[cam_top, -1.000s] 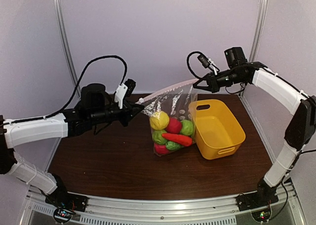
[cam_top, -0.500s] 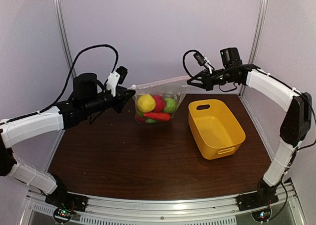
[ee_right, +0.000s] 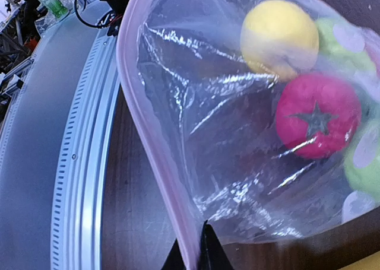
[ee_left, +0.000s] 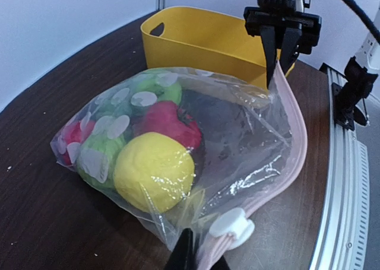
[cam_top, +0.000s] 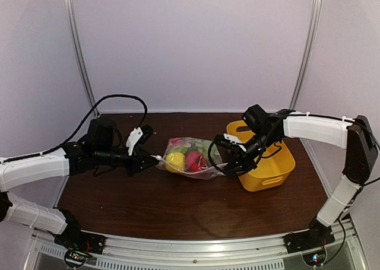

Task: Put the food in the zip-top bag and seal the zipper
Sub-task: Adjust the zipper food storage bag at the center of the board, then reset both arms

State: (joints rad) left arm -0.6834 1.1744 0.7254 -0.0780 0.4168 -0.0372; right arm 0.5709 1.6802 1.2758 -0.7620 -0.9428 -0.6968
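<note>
Tabletop: bag in left end effector

A dark brown wooden table is seen across the middle of the frame, enclosed by pale, evenly lit wall panels. Slim metal posts are set upright at upper left and upper right. A ribbed aluminium rail is fixed along the bottom edge.

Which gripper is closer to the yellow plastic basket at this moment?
Right. The right gripper pinches the dotted clear plastic bag just beside the yellow plastic basket; the left gripper holds the bag's opposite end, farther away.
</note>
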